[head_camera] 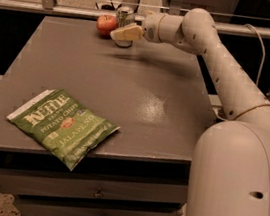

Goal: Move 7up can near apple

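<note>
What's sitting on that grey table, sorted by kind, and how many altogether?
Soda cans: 1, the 7up can, at the far edge
Apples: 1, the apple, just left of the can
Chip bags: 1, the green chip bag, front left
Total: 3 on the table
The robot's gripper is at the can.
</note>
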Controlling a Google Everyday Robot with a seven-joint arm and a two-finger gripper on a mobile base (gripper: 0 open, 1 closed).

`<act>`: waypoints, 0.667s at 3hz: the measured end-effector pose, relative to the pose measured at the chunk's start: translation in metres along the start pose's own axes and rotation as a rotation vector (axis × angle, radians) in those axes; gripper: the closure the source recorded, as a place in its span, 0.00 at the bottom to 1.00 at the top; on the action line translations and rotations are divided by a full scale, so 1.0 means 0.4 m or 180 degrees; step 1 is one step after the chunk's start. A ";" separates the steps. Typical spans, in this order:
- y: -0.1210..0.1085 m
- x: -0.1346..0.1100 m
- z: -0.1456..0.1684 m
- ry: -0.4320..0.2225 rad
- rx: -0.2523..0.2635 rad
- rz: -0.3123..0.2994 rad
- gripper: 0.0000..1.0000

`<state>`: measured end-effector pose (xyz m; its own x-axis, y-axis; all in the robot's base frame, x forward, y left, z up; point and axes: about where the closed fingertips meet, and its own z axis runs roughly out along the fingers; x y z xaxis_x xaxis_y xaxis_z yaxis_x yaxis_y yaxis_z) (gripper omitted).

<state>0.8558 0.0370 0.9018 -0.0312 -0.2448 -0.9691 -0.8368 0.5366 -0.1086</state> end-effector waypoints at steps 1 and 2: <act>-0.020 0.009 -0.079 0.0009 0.0087 -0.0032 0.00; -0.050 0.025 -0.302 -0.0086 0.0157 -0.0085 0.00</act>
<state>0.8062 -0.0739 0.9211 0.0062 -0.2381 -0.9712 -0.8091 0.5695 -0.1448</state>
